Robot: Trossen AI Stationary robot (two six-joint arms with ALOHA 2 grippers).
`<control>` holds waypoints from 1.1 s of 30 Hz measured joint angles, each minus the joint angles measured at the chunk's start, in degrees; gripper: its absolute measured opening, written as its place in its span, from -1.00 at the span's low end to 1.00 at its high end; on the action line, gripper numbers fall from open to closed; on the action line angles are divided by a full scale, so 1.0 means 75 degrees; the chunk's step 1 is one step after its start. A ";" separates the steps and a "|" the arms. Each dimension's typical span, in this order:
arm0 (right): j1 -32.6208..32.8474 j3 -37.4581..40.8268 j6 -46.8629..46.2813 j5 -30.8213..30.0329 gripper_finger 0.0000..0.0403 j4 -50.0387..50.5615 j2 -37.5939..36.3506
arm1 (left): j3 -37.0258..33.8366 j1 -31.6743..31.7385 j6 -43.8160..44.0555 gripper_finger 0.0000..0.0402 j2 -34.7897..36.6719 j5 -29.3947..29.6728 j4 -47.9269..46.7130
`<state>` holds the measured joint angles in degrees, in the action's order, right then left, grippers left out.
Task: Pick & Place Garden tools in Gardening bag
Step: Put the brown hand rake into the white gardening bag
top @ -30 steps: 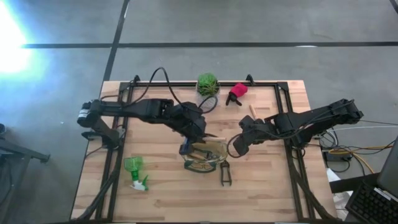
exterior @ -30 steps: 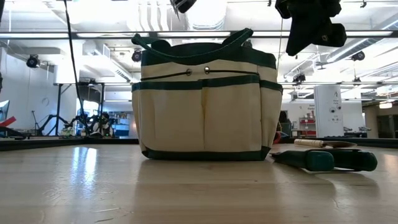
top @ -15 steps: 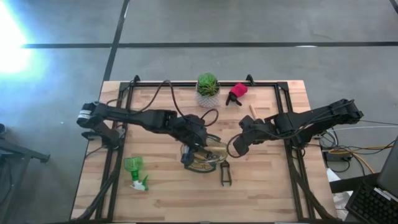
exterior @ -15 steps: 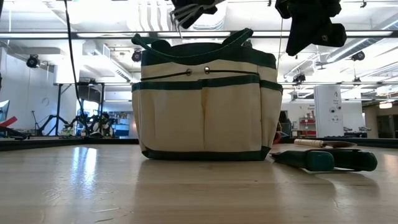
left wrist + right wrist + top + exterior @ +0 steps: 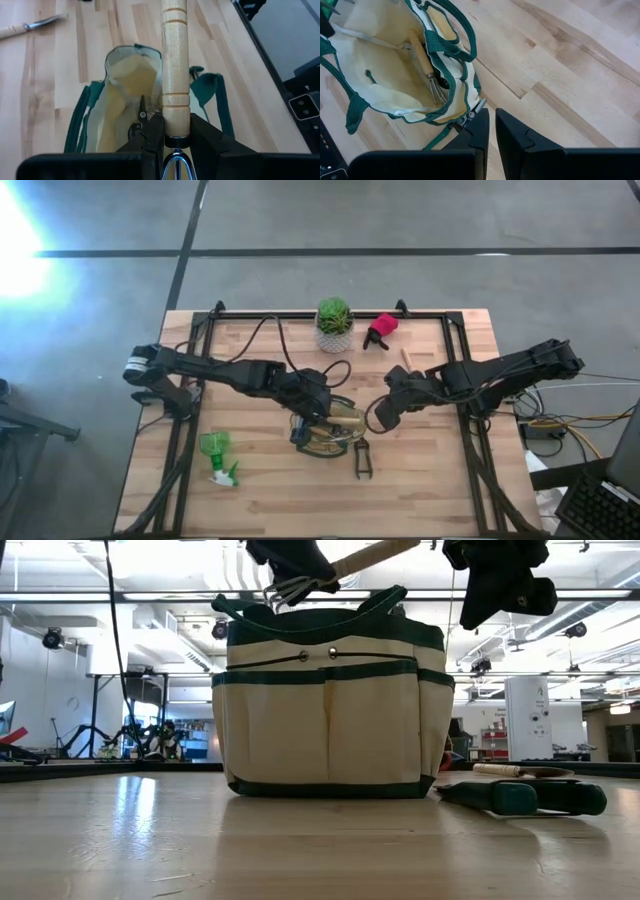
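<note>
The left gripper [image 5: 300, 565] had dropped lower, clenched on the fork [image 5: 175, 65] above the bag [image 5: 325, 700]; the right gripper [image 5: 491, 131] waited beside, closed and empty

Wooden-handled fork [image 5: 330, 568] tilted above upright cream-and-green gardening bag [image 5: 330, 710].

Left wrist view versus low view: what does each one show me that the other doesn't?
Only the left wrist view shows inside the bag, with a dark pruner in it, and a tool lying on the table. Only the low view shows the fork's tines above the rim and the pruner beside the bag. Both show the left fingers gripping the fork's wooden handle.
</note>
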<state>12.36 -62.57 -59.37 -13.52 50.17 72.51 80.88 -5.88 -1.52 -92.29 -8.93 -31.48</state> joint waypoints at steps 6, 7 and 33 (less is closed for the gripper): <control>0.0000 0.0000 -0.0002 -0.0003 -0.87 0.0000 0.0000 | -0.0228 -0.0001 -0.0007 -0.67 0.0000 0.0000 -0.0063; 0.0000 -0.0001 -0.0001 -0.0001 -0.87 0.0002 0.0000 | -0.0261 -0.0001 -0.0012 -0.67 0.0000 0.0000 -0.0056; -0.0003 -0.0003 0.0000 -0.0003 -0.87 -0.0003 0.0000 | -0.0636 0.0385 -0.0335 -0.67 -0.0257 -0.0029 -0.0337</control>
<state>12.34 -62.59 -59.37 -13.54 50.15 72.51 76.11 -3.00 -4.03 -94.22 -9.15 -34.01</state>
